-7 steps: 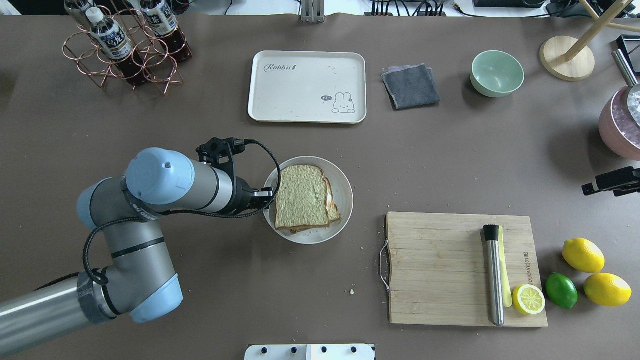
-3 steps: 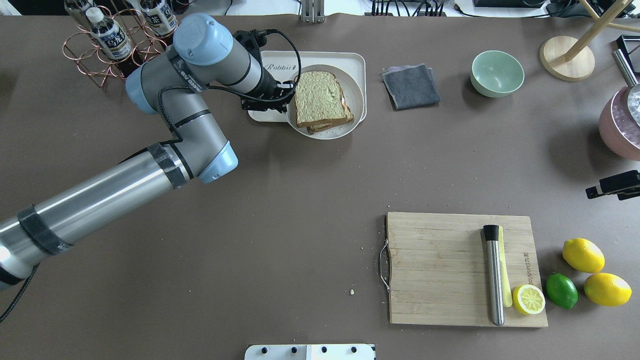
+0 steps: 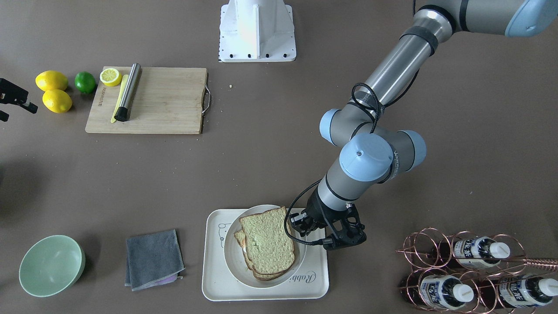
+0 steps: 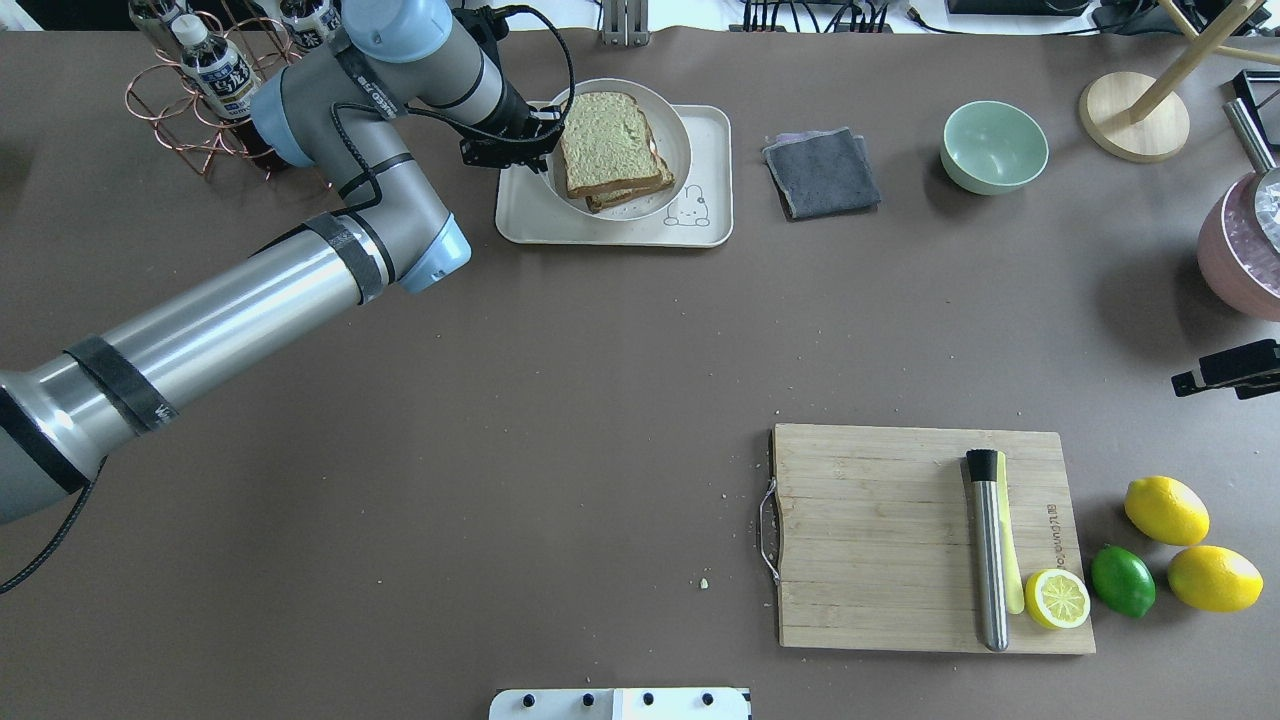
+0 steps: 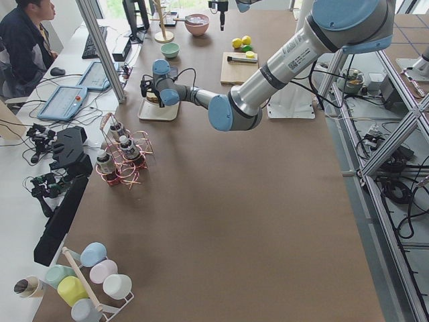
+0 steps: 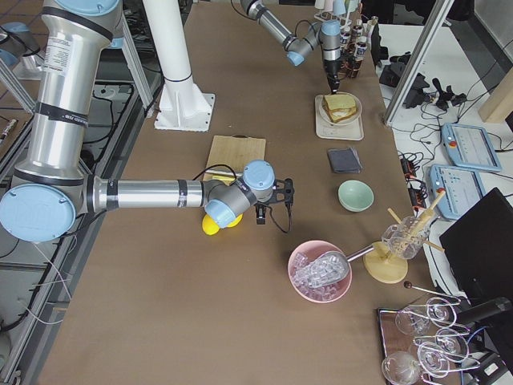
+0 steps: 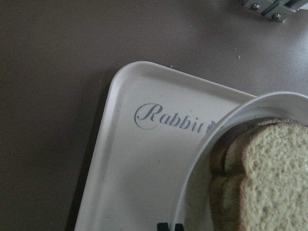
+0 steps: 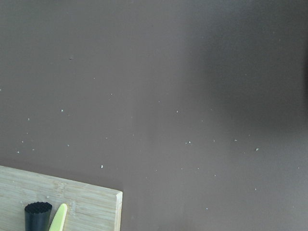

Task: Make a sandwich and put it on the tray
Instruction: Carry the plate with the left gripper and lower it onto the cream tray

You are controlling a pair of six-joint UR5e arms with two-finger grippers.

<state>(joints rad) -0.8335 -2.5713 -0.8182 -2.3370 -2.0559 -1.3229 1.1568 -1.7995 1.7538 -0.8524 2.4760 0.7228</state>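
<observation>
The sandwich [image 4: 605, 140], two brown-crusted greenish-tan slices, lies on a round white plate [image 4: 675, 150]. My left gripper [image 4: 545, 135] is shut on the plate's left rim and holds it over the cream tray [image 4: 610, 228]. The plate reaches past the tray's far edge. I cannot tell whether it touches the tray. The front view shows the sandwich [image 3: 268, 244], plate [image 3: 233, 266], tray [image 3: 213, 279] and left gripper [image 3: 301, 222]. The left wrist view shows the tray's "Rabbit" script [image 7: 168, 120], plate rim [image 7: 226, 125] and bread [image 7: 274, 178]. The egg is hidden. My right gripper [image 4: 1225, 370] sits at the table's right edge; its fingers are open.
A wooden cutting board [image 4: 880, 540] holds a steel rod [image 4: 988, 550] and a lemon half [image 4: 1057, 598]. Two lemons and a lime [image 4: 1122, 580] lie beside it. A grey cloth [image 4: 822, 172], a green bowl [image 4: 993, 147] and a bottle rack [image 4: 215, 90] flank the tray.
My left arm has carried the plate with the sandwich from the table's middle to the far side, over the tray. The right arm has barely moved.
</observation>
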